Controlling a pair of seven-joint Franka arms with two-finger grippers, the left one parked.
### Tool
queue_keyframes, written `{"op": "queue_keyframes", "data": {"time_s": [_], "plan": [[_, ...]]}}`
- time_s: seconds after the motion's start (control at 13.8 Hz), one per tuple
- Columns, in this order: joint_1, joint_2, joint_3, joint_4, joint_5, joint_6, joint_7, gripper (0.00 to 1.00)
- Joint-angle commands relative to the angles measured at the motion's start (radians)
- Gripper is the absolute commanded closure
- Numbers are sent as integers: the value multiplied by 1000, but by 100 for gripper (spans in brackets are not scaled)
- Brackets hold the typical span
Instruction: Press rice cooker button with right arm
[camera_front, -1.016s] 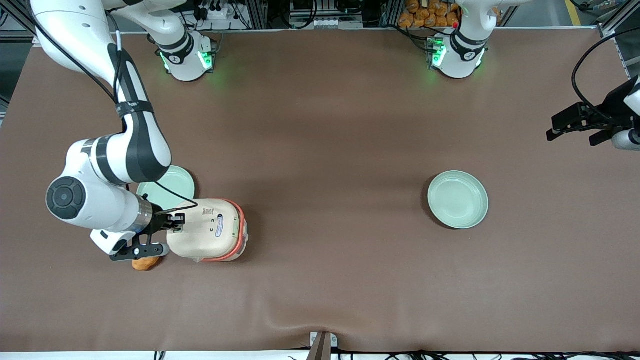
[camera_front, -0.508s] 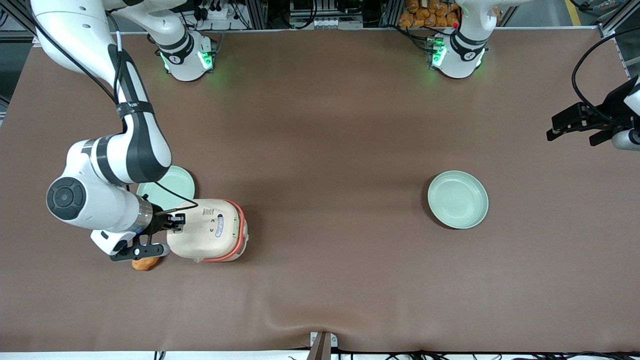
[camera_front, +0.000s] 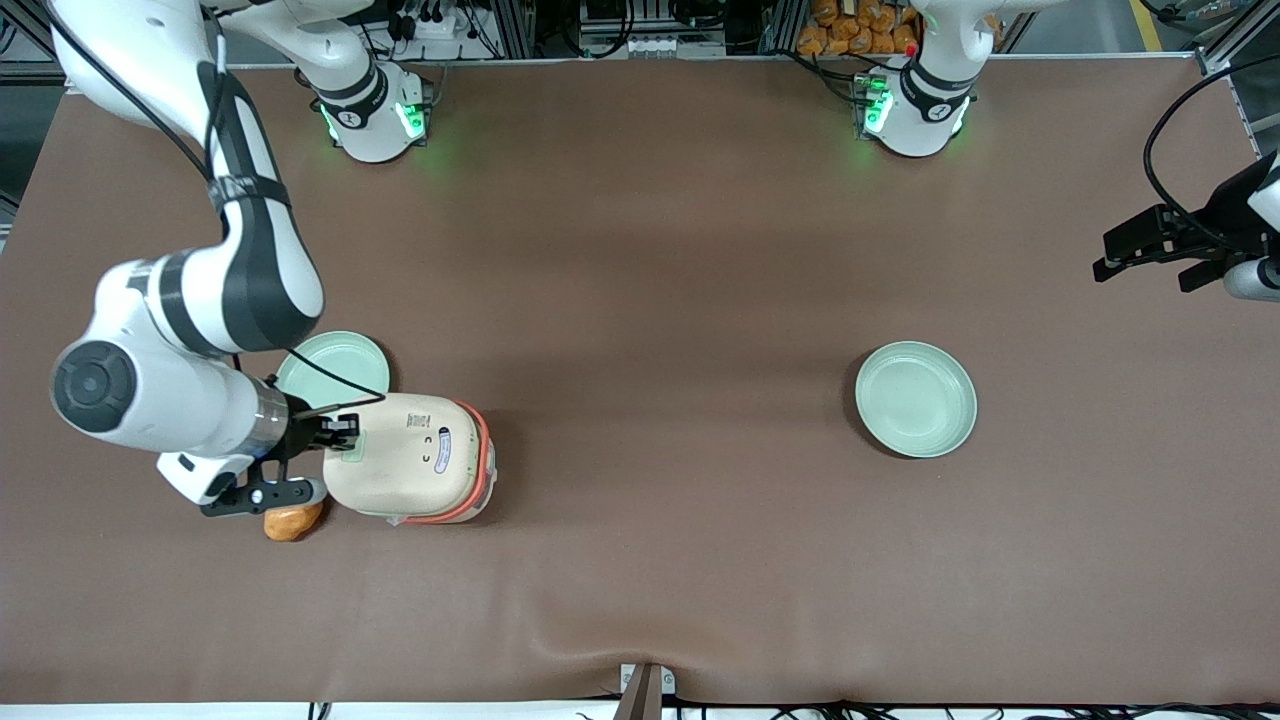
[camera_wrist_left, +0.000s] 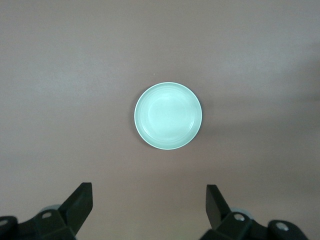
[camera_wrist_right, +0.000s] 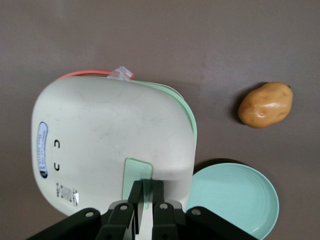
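The cream-white rice cooker (camera_front: 410, 460) with its orange-red band stands on the brown table, lid down. It also shows in the right wrist view (camera_wrist_right: 110, 145). A pale green button (camera_wrist_right: 137, 174) sits on the lid near its edge, and shows in the front view (camera_front: 352, 446) too. The right arm's gripper (camera_front: 338, 432) is at the cooker's edge on the working arm's side. In the wrist view the gripper (camera_wrist_right: 146, 186) has its fingers close together, with the tips over the button's end.
A pale green plate (camera_front: 333, 365) lies beside the cooker, farther from the front camera, and shows in the right wrist view (camera_wrist_right: 235, 197). A potato (camera_front: 292, 521) lies under the gripper's side, nearer the camera. A second green plate (camera_front: 915, 398) lies toward the parked arm's end.
The right arm has stayed at the cooker. The gripper has risen a little, uncovering part of the green button. The cooker's lid looks slightly shifted.
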Motion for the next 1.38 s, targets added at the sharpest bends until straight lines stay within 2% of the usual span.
{"op": "queue_keyframes", "data": {"time_s": [0.0,0.15,0.29,0.65,0.94,1.16,1.31], "plan": [[4,-71,-4,-9,16,-35,-9,73],[2,-111,-4,-9,16,-83,-9,59],[2,-144,-3,-7,16,-127,-7,48],[-13,-240,-4,-7,8,-239,-7,3],[-74,-318,-6,-18,-3,-342,-9,0],[-125,-378,-7,-21,-50,-435,-30,0],[-162,-406,-9,-21,-52,-477,-55,0]]}}
